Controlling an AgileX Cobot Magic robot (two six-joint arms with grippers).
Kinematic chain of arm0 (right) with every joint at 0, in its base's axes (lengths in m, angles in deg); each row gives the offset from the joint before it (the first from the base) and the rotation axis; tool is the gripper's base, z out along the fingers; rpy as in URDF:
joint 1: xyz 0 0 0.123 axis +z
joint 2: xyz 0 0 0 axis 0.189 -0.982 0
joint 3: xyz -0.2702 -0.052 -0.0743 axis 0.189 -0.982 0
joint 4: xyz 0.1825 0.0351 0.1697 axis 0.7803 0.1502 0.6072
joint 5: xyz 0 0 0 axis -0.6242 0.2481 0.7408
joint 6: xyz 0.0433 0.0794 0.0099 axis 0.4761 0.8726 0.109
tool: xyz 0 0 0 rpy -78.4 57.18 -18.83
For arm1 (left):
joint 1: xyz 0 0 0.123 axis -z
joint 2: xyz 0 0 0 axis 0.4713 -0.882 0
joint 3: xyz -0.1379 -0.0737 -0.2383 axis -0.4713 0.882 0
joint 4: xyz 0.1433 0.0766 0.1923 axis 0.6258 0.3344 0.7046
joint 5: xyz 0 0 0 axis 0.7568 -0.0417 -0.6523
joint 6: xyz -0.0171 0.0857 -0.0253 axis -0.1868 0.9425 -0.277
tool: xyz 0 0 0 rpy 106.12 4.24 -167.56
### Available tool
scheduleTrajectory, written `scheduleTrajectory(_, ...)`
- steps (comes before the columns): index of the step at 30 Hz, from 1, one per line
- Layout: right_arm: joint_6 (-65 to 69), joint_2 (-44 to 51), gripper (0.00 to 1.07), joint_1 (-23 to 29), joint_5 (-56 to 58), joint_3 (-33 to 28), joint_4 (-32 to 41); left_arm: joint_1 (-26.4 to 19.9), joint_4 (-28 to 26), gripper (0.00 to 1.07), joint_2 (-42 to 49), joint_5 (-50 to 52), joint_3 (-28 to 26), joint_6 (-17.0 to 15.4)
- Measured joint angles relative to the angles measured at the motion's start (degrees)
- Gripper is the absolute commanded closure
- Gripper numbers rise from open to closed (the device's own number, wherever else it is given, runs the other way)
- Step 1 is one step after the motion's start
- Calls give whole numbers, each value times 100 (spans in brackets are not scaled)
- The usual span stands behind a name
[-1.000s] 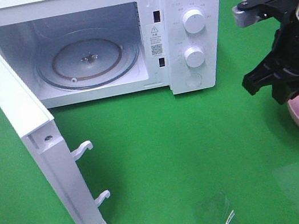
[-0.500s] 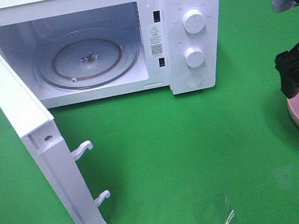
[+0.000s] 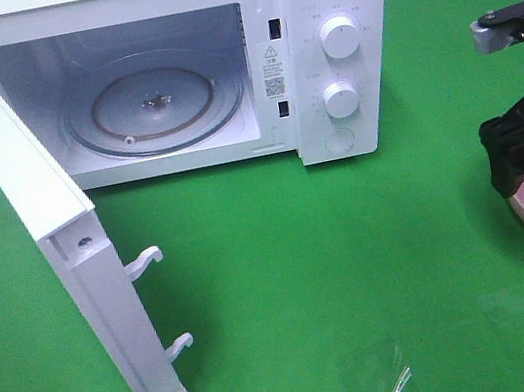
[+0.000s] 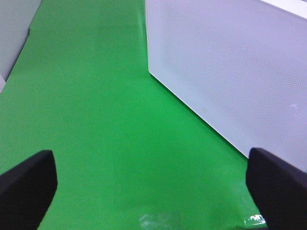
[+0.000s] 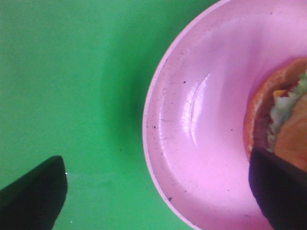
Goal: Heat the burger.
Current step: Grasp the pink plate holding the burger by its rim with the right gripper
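a white box-shaped microwave oven point(image 3: 329, 1) stands at the far edge of the table, toward the far left corner, on a smooth green table cover point(image 3: 335, 264). its flat white door point(image 3: 34, 226) is swung fully open and reaches toward the near left corner. inside, a round clear glass turntable point(image 3: 154, 103) lies bare. two round white knobs, the upper knob point(image 3: 341, 38) and the lower knob point(image 3: 340, 99), sit on the control panel at the oven's right side. a small scrap of clear plastic point(image 3: 385, 377) lies near the near edge.

the shallow round pink plate point(image 5: 192, 120) rests at the right edge of the table, cut off by the frame in the high view. the round burger with golden-brown bun, green lettuce and yellow cheese point(image 5: 283, 120) sits on that plate, off its middle; only part of it shows.

the black right gripper point(image 5: 158, 189) hangs over the plate's rim with its fingers spread wide: one finger over the green cover beside the plate, the other by the burger. whether that finger touches the bun cannot be told. it grips nothing.

the black left gripper point(image 4: 153, 191) is also spread wide and holds nothing, high over the green cover, near a white panel with a fine dot pattern point(image 4: 230, 72).
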Motion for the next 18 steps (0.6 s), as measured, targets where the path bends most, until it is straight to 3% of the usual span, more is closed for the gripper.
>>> scheduleTrajectory(18,-57,-928,14,-63,-504,6,74,0,0,7,0,0,0,0)
